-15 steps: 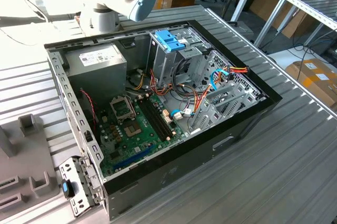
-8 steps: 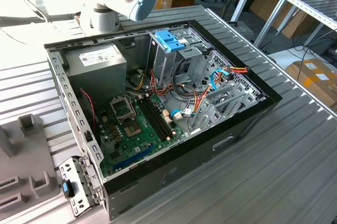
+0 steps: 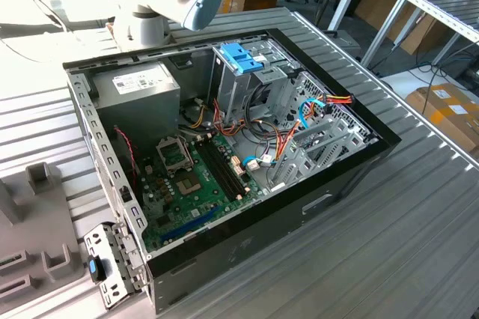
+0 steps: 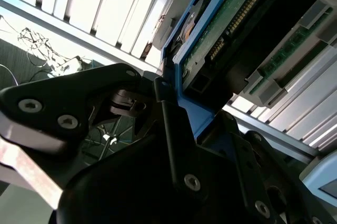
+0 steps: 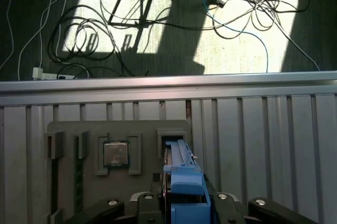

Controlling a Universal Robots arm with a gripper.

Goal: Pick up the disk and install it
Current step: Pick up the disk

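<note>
Near the ribbed metal tabletop's [image 5: 263, 140] edge, over the grey slotted holder tray [image 5: 68, 129], the black fingers [image 5: 216, 205] are clamped on the flat grey metal disk with light-blue plastic rails [image 5: 181, 176]. Gripped at one end, it could pivot or slip.

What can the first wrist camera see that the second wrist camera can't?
The first wrist view shows a square chip sitting in the grey tray, and cables on the floor. The second wrist view shows the green circuit board on the flat side of the disk. Both wrist views show the disk's blue rails held between the fingers, with the slatted table behind.
</note>
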